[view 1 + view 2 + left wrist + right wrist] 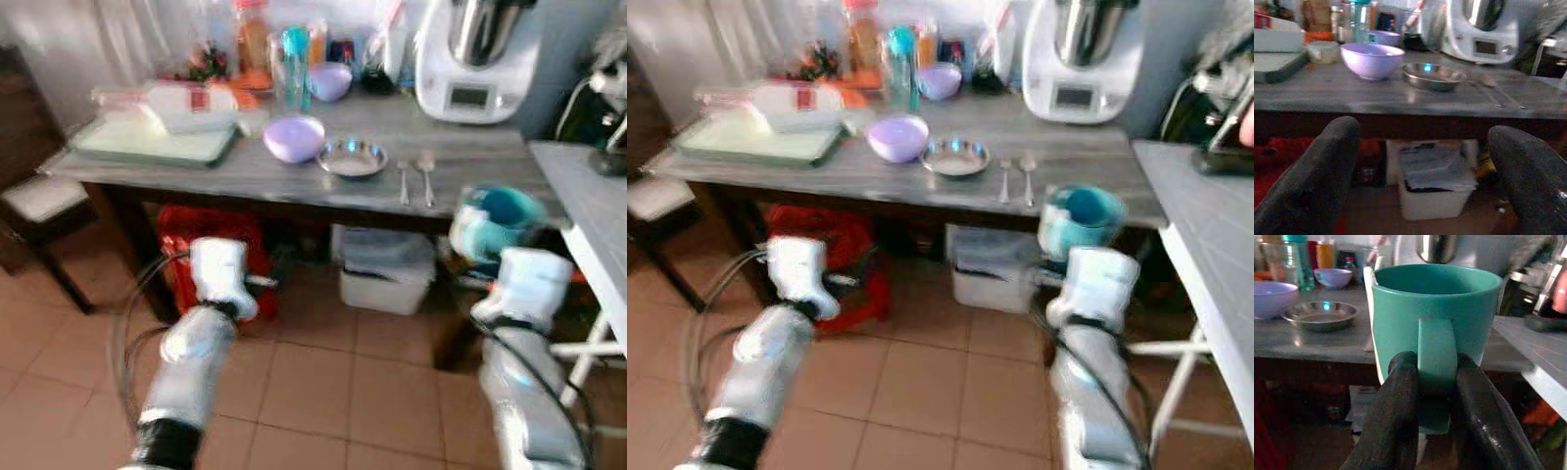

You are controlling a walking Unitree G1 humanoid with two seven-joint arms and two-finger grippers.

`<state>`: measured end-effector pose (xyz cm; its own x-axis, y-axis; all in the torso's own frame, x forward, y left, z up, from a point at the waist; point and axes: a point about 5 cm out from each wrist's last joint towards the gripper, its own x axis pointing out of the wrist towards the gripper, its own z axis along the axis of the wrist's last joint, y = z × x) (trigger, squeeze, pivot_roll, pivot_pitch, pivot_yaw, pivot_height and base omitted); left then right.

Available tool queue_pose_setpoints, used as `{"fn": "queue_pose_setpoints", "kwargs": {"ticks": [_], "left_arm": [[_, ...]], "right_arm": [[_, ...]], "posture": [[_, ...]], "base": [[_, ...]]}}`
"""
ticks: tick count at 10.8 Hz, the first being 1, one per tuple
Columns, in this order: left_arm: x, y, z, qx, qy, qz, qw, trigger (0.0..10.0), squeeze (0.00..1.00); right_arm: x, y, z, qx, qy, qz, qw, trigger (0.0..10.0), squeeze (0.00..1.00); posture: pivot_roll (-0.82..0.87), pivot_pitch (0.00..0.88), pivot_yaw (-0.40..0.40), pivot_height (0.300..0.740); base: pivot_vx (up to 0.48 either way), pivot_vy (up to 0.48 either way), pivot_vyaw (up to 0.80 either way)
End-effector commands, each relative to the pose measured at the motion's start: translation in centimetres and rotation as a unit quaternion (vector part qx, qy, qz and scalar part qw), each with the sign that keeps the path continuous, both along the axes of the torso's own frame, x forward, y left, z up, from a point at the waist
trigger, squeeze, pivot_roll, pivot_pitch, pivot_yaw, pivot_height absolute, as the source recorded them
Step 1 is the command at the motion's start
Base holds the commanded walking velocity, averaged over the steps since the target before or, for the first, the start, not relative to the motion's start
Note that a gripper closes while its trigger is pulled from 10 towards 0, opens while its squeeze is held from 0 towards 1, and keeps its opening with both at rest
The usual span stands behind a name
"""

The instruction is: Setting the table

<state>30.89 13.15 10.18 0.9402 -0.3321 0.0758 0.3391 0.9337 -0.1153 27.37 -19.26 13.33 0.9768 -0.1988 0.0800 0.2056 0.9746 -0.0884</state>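
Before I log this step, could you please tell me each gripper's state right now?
Left gripper: open, holding nothing.
Right gripper: shut on the teal mug, pinching its handle.

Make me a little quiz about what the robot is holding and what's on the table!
1. True or false: the right end effector holds the teal mug by its handle.
2. What lies on the grey table just right of the metal dish? A) two spoons B) a knife C) a plate
3. Fill in: the left end effector is ____ and holds nothing.

Key: 1 true. 2 A, the two spoons. 3 open.
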Motion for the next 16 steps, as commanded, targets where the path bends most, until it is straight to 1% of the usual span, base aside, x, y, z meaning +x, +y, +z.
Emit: {"fn": "queue_pose_setpoints", "kwargs": {"ticks": [1, 2, 3, 6, 9, 12, 16], "left_arm": [[0.2, -0.9, 0.6, -0.004, -0.009, -0.012, 1.0, 10.0, 0.0], [0.2, -1.2, 0.9, -0.008, -0.014, -0.017, 1.0, 10.0, 0.0], [0.2, -1.5, 1.1, -0.004, -0.018, -0.026, 0.999, 10.0, 0.0], [-0.4, -2.1, 1.1, -0.01, -0.016, -0.041, 0.999, 10.0, 0.0], [-0.5, -2.4, 1.4, -0.016, -0.017, -0.053, 0.998, 10.0, 0.0], [-0.6, -2.5, 1.5, -0.019, -0.016, -0.057, 0.998, 10.0, 0.0], [-0.6, -2.6, 1.7, -0.021, -0.016, -0.058, 0.998, 10.0, 0.0]], "right_arm": [[0.0, -0.6, 1.0, -0.011, -0.021, -0.01, 1.0, 10.0, 0.0], [0.0, -0.6, 1.1, -0.006, -0.023, -0.012, 1.0, 10.0, 0.0], [0.0, -0.6, 1.1, -0.005, -0.024, -0.012, 1.0, 10.0, 0.0], [0.0, -0.5, 1.2, -0.004, -0.024, -0.013, 1.0, 10.0, 0.0], [0.1, -0.6, 1.2, 0.001, -0.025, -0.018, 1.0, 10.0, 0.0], [0.2, -0.5, 1.3, 0.007, -0.028, -0.016, 0.999, 10.0, 0.0], [0.2, -0.3, 1.3, 0.002, -0.029, -0.013, 0.999, 10.0, 0.0]], "posture": [[0.03, 0.0, 0.0, 0.74], [0.03, 0.0, 0.0, 0.74], [0.03, 0.0, 0.0, 0.74], [0.03, 0.0, 0.002, 0.74], [0.03, 0.0, 0.003, 0.74], [0.03, 0.0, 0.004, 0.74], [0.03, 0.0, 0.005, 0.74]], "base": [[0.405, 0.0, 0.76], [0.405, 0.0, 0.6], [0.401, 0.0, 0.45], [0.399, 0.0, 0.0], [0.402, 0.0, 0.0], [0.399, 0.0, -0.65], [0.4, 0.0, 0.0]]}}
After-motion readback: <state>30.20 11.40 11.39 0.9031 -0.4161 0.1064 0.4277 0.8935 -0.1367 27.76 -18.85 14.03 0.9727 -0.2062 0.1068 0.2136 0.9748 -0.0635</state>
